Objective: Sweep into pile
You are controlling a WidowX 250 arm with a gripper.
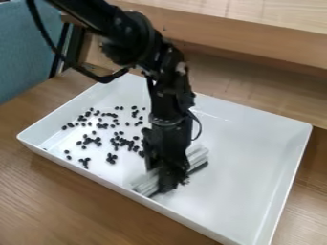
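The hand grips the brush, its long side running near-left to far-right; black beans lie far-left.

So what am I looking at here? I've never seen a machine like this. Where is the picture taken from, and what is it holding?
The machine is a black robot arm, coming in from the top of the picture. A fixed camera looks down at a slant. On the brown wooden table sits a large white rectangular tray. Small black bean-like pieces lie scattered across its left part in the picture. The black gripper at the arm's end is at a pale, long block with a dark lower edge. It seems to hold it, probably for sweeping the pieces together, but I can't be sure of the grip.
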